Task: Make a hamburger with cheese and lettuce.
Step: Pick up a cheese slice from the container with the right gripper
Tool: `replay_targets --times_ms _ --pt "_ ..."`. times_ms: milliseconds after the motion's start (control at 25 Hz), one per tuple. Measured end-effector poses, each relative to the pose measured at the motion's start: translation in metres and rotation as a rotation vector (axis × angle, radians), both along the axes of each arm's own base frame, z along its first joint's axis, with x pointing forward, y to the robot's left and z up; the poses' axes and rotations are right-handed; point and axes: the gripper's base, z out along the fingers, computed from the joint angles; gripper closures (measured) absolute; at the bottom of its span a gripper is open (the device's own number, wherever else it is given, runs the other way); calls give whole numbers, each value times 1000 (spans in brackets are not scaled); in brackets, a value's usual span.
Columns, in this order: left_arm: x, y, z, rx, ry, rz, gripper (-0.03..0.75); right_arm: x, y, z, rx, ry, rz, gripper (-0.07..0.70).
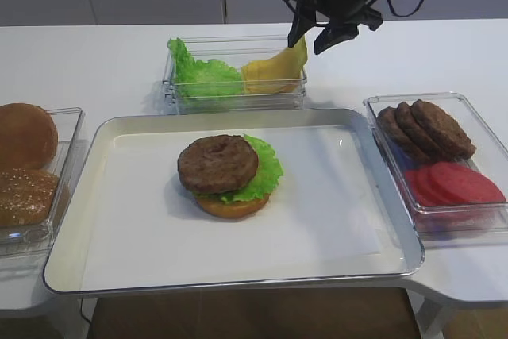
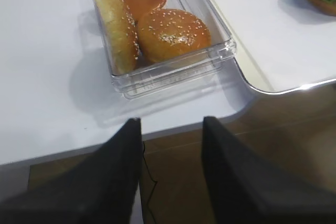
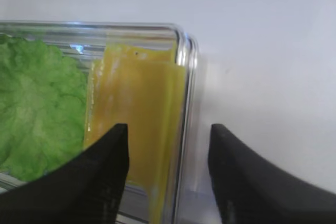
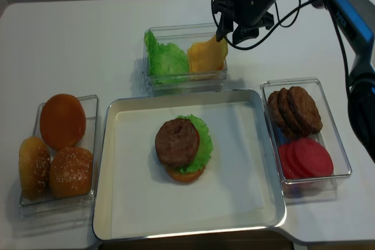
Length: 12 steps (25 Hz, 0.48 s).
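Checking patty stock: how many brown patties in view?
4. One patty tops the hamburger on the tray; three loose patties overlap in the right-hand bin behind the red slices. More could hide under the overlap.

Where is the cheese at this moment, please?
The cheese leans in the right half of the clear box behind the tray, beside the spare lettuce. The open right gripper hovers over its right edge.

A lab-style food-prep bench: white table, metal tray, clear ingredient boxes.
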Motion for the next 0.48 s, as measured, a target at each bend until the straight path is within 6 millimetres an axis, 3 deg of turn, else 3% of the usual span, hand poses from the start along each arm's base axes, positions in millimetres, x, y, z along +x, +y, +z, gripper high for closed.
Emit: replay_targets --times_ms 480 --pt "0 0 0 0 0 0 427 1 0 2 5 -17 -5 242"
